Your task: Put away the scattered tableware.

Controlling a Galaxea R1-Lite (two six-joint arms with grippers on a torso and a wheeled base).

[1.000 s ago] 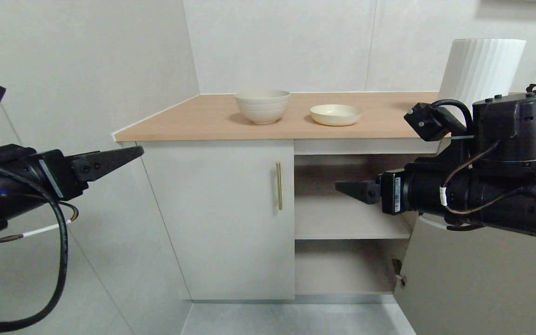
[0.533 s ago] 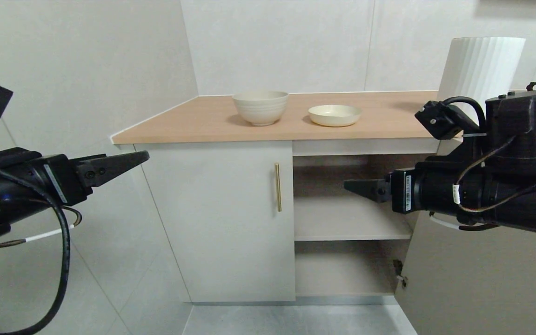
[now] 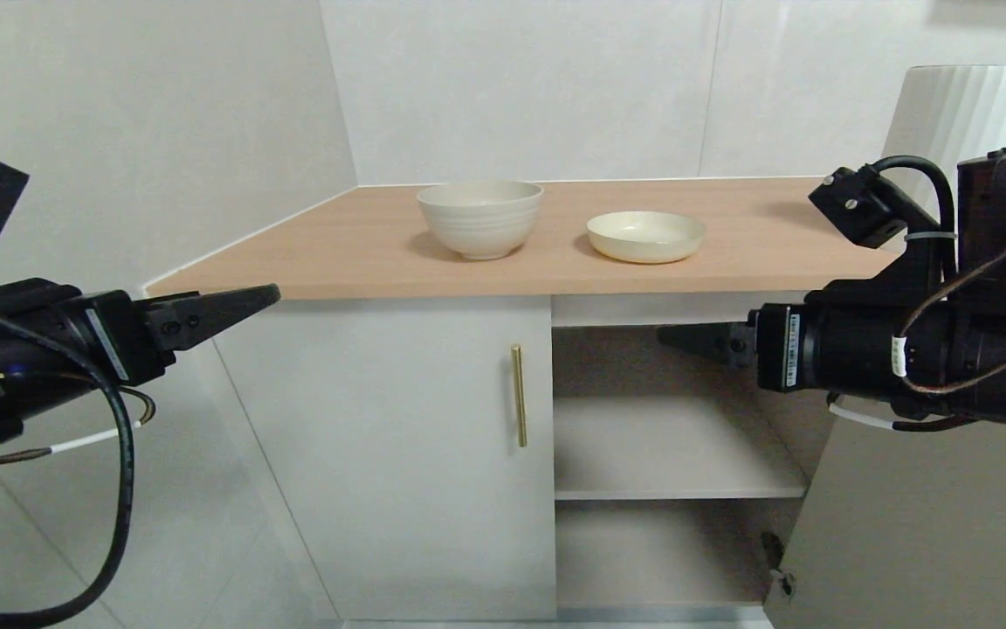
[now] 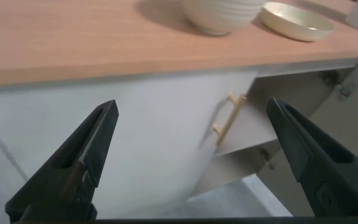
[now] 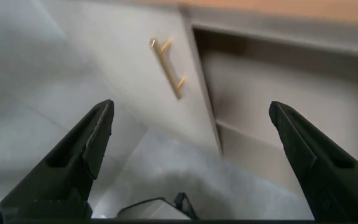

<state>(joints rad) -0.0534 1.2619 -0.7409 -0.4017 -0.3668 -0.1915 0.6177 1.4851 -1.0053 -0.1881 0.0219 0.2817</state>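
- Left arm [image 3: 23, 367]: held level at the left, forearm pointing forward and slightly inward.
- Left tool [image 3: 263, 297]: level with the forearm, fingers [image 4: 82, 158] spread wide apart.
- Right arm [image 3: 905, 367]: held level at the right, forearm pointing inward.
- Right tool [image 3: 673, 336]: in line with the forearm, fingers [image 5: 79, 158] spread wide apart.

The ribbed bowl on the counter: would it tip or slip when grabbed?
The ribbed bowl looks rigid, likely ceramic: stiff, breakable if dropped. Its narrow foot under a wide rim may let a push tip it. Its smooth glaze might slip.
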